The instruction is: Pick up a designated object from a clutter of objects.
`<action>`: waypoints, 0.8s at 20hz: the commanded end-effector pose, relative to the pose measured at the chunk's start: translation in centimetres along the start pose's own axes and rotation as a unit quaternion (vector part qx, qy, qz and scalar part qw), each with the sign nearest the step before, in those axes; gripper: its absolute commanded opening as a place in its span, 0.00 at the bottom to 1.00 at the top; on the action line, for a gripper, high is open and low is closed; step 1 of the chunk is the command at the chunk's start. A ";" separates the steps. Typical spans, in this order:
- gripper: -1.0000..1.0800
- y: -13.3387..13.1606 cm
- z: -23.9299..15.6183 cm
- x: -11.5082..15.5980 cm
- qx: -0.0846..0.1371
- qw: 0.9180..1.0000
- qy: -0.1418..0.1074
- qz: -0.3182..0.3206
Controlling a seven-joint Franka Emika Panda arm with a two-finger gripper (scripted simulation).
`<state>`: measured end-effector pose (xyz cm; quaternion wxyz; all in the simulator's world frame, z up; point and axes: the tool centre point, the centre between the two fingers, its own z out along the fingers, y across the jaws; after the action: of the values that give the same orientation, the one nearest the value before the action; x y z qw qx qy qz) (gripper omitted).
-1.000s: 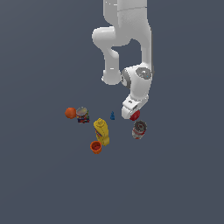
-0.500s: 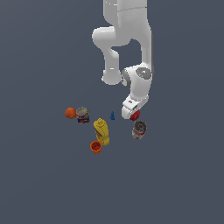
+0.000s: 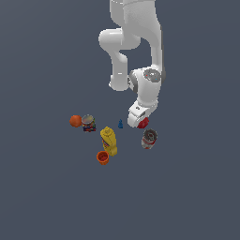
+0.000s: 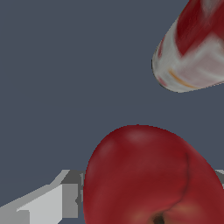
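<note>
Both renders are evenly and softly lit over a flat dark grey-blue ground, with no cast shadows visible. The white arm (image 3: 140,56) shows gentle shading. In the wrist view the apple (image 4: 153,179) carries a faint sheen on top, and edges look blocky and coarse; the can (image 4: 192,48) looks smeared

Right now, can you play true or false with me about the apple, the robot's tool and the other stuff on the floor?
1. The tool is down at the red apple. True.
2. The orange ball sits beside a can. True.
3. The mustard bottle is blue. False: it is yellow.
4. The orange cup is stacked on the mustard bottle. False: it sits on the floor next to it.
5. Another can lies close to the apple. True.
</note>
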<state>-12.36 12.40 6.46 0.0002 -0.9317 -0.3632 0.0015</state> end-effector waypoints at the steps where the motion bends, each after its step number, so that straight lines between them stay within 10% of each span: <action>1: 0.00 1.0 -1.1 0.0 0.000 1.000 0.001 0.000; 16: 0.00 10.5 -12.1 -0.3 0.001 1.000 0.003 -0.001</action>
<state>-6.16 5.29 17.17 0.0025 -0.9316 -0.3635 0.0005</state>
